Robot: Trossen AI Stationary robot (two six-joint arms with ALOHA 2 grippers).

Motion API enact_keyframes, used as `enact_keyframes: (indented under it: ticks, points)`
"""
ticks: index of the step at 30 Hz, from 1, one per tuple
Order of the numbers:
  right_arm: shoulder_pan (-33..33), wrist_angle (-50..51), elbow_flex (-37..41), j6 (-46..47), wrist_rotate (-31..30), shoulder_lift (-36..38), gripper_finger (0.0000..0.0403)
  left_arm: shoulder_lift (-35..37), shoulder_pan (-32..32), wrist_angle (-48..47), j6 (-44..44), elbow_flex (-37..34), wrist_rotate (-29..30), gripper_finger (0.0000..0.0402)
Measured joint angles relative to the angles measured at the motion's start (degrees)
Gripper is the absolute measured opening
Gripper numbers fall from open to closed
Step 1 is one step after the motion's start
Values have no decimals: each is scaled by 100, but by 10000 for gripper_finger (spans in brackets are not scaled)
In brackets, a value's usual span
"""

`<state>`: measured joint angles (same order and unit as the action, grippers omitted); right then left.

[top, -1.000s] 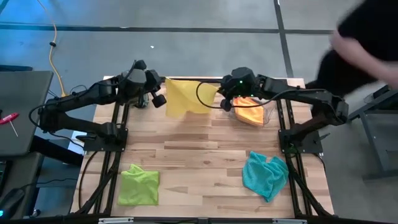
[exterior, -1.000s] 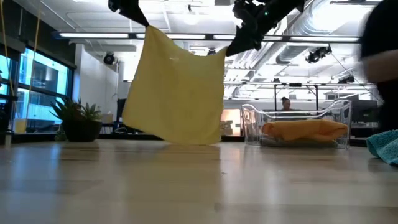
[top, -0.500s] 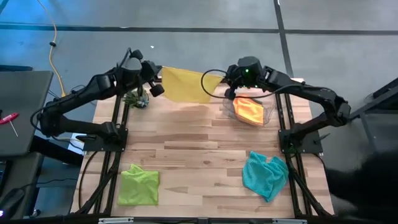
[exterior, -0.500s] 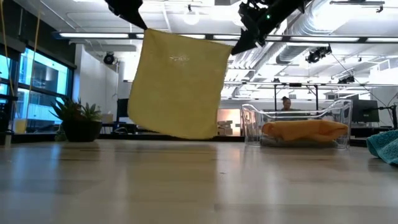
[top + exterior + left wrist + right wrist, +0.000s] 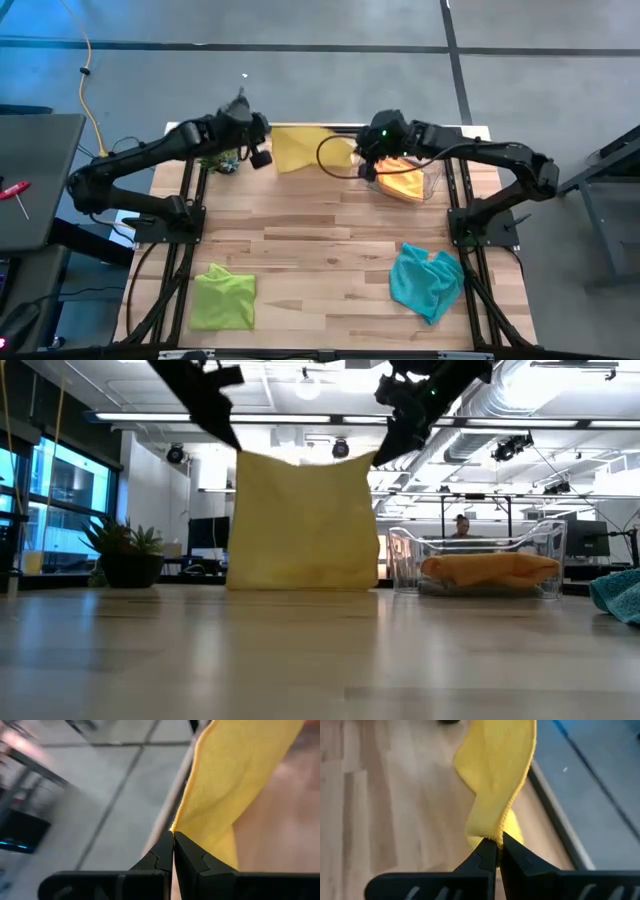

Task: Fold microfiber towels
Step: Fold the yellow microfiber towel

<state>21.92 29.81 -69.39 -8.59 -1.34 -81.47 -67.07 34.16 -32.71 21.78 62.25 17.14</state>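
The yellow towel [image 5: 305, 148] hangs spread between my two grippers over the table's far edge; in the low view [image 5: 303, 520] its lower edge [image 5: 300, 586] is at the tabletop. My left gripper [image 5: 262, 157] is shut on its left upper corner, my right gripper [image 5: 362, 165] on its right upper corner. An orange towel [image 5: 400, 180] lies in the clear bin [image 5: 432, 180]. A lime green towel [image 5: 223, 297] lies at the near left, a teal towel [image 5: 427, 280] at the near right. The grey towel is out of view. My left gripper pinches the yellow towel's upper left corner [image 5: 176, 826] between its two fingertips; the cloth hangs below it. My right gripper pinches the upper right corner [image 5: 495, 833] between its two fingertips, at the hemmed edge; the cloth hangs below it, bunched near the fingers.
A small green plant [image 5: 218, 160] stands at the far left corner, close under my left arm. The clear bin stands at the far right, just beside my right gripper. The middle of the wooden table [image 5: 320, 250] is bare.
Both grippers have come down with the yellow towel and shifted a little toward the near edge. The towel, which hung clear of the table and swung out, now hangs straight with its lower edge down at the tabletop. A person at the right has left the high view.
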Motion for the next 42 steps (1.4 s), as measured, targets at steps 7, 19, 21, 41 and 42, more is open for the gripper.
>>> enact_keyframes:
  ticks: [7, 19, 21, 41, 42]
  points:
    - [-497, -29, 426, 572, -11, 2, 0, 55, -658, 90, -880, -882, -124, 0]
    - [-1406, -819, 1816, 1820, 206, 4, 0, 52, -2289, 453, -2324, -1865, -515, 0]
    - [-1533, -1082, 2040, 2029, 343, 4, 0, 52, -2516, 492, -2633, -1978, -516, 0]
    - [-2407, -2175, 2917, 3372, 939, -193, 0, -276, -3685, 1335, -4745, -3075, -937, 0]
    - [-2469, -2218, 2917, 3424, 985, -253, 0, -313, -3740, 1338, -4803, -3110, -1003, 0]
